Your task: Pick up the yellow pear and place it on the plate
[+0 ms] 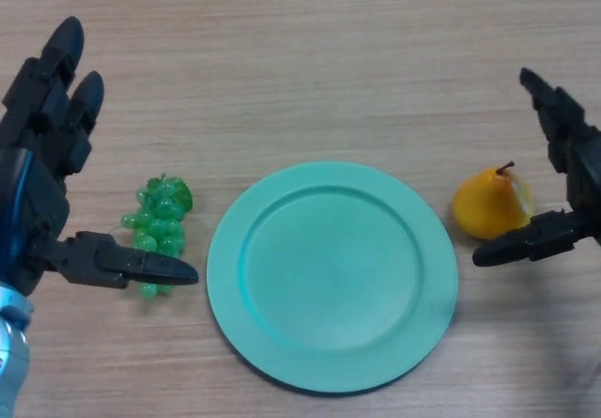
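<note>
A yellow pear (487,203) with a dark stem stands on the wooden table just right of the green plate (331,272), which holds nothing. My right hand (571,183) is at the right edge, open around the pear's right side: fingers reach up behind it and the thumb points left just below it, close to the fruit, whether touching it I cannot tell. My left hand (42,164) hovers open at the left edge, its thumb stretched toward the plate.
A bunch of green grapes (158,228) lies left of the plate, well below my left thumb. The wooden tabletop (310,61) stretches away behind the plate.
</note>
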Available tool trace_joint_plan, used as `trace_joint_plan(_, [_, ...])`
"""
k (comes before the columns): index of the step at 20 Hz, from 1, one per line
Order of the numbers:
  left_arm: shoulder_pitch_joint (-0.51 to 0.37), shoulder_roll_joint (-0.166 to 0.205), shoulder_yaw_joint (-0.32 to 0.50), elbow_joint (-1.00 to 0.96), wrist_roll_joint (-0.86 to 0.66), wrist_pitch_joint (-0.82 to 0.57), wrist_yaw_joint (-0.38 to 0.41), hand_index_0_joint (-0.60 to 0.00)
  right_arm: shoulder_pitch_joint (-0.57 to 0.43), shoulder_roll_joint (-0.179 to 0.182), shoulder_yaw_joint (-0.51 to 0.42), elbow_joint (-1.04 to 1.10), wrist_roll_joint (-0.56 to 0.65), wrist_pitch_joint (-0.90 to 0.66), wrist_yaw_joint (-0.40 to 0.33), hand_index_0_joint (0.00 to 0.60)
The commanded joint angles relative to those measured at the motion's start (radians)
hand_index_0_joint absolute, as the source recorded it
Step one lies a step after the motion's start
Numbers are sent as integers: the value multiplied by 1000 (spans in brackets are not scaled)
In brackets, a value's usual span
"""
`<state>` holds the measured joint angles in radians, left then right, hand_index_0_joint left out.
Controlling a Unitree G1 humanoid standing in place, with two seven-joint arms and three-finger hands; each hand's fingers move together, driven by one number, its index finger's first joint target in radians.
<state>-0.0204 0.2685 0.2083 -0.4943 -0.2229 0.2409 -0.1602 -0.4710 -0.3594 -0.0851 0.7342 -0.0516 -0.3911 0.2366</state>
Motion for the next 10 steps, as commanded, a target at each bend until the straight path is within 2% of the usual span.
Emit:
trace_joint_plan(1, [-32, 33, 47, -51, -22, -144, 8, 0, -108, -58, -36, 54, 30, -202, -19, 0])
trace_joint_plan(5, [-25, 41, 52, -62, -20, -122, 0, 0, -176, -43, -33, 222, 77, -239, 31, 0])
trace_joint_plan(7, [-17, 53, 68, -83, -29, -69, -17, 0, -211, -34, -30, 304, 79, -269, 27, 0])
trace_joint_plan(8, [-17, 55, 77, -87, -31, -56, -26, 0, -227, -27, -30, 341, 94, -262, 47, 0])
trace_joint_plan(10, [-19, 42, 87, -78, -27, -79, -25, 0, -245, -19, -23, 389, 85, -264, 44, 0])
